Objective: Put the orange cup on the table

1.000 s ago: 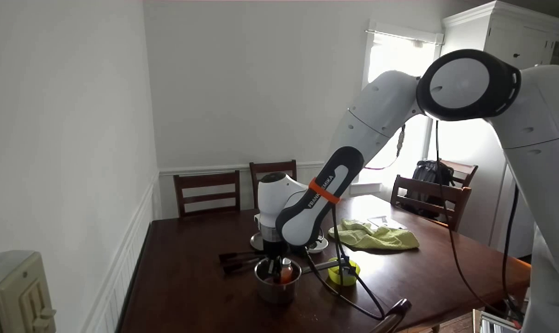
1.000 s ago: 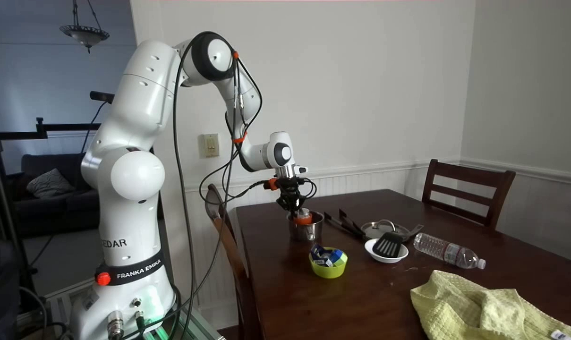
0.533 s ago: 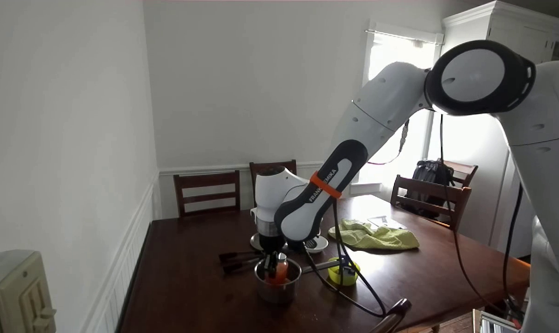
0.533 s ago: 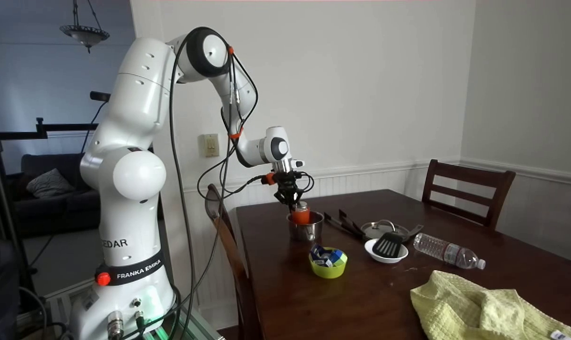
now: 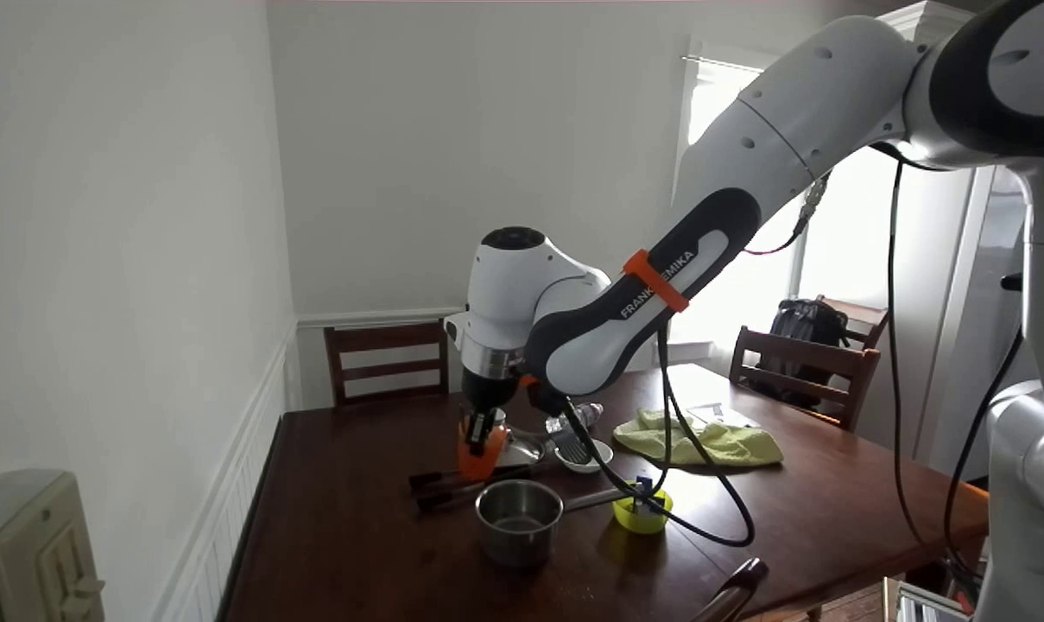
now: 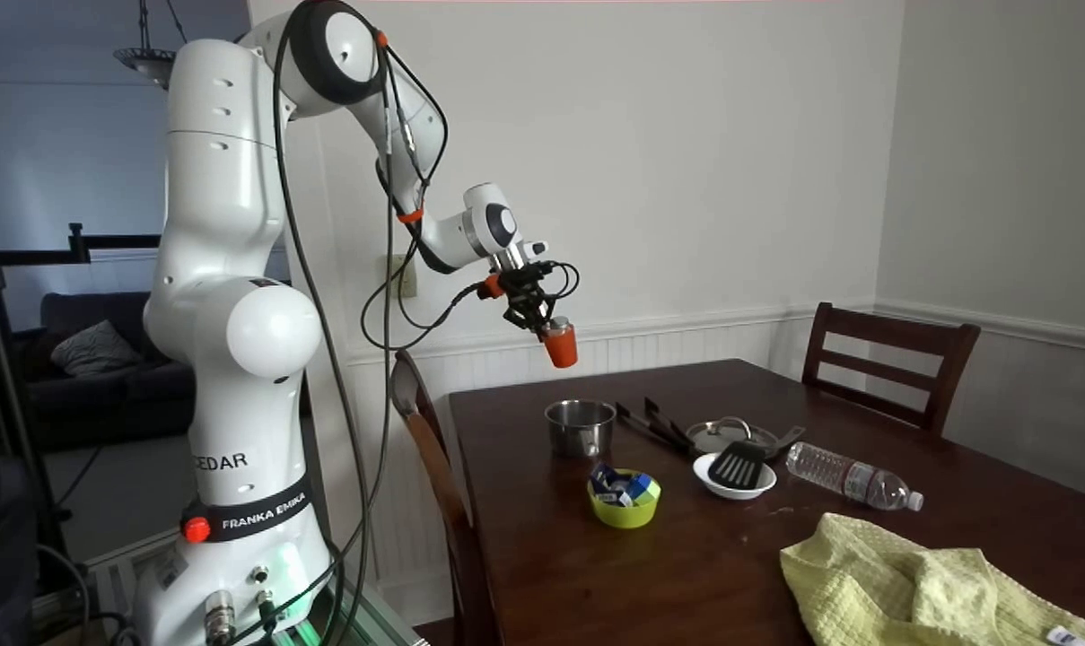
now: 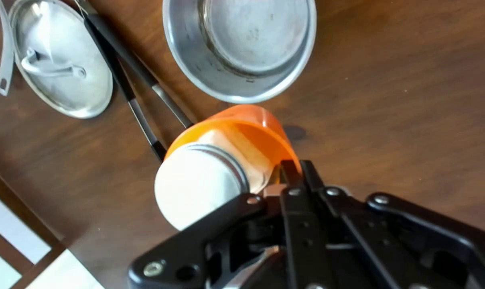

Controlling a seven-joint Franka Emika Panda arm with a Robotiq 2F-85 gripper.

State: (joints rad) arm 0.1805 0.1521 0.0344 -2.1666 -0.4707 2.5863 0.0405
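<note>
Right, my fingers [image 7: 291, 176] were clenched, pinching the wall of the orange cup [image 6: 561, 348], one tip inside the rim and one outside, my gripper [image 7: 301, 165] black and angular at the bottom of the wrist view! Inside the cup, a container [image 7: 202, 185] with a broad pale top leaned out past the rim, and up they hung, the cup tilted, in mid-air above the table [image 6: 686, 574] in both exterior views. Outward from there I caught the silver pot [image 6: 581, 437] standing on the tabletop, lower than the cup and apart from it, then the tongs [image 7: 126, 52] lying near the pot, and past them the flat lid [image 7: 70, 52] with its loop handle. On the nearer side of the pot, in an exterior view, sat the yellow-green bowl [image 6: 625, 516] with something blue and white [image 6: 618, 486] in it! Then came the white bowl [image 6: 726, 494], a black spatula [image 6: 739, 465] lying over it, the clear bottle [image 6: 852, 479] on its side, the crumpled yellow towel [image 6: 892, 574], and, by the table's edge, a chair [image 6: 896, 333].
</note>
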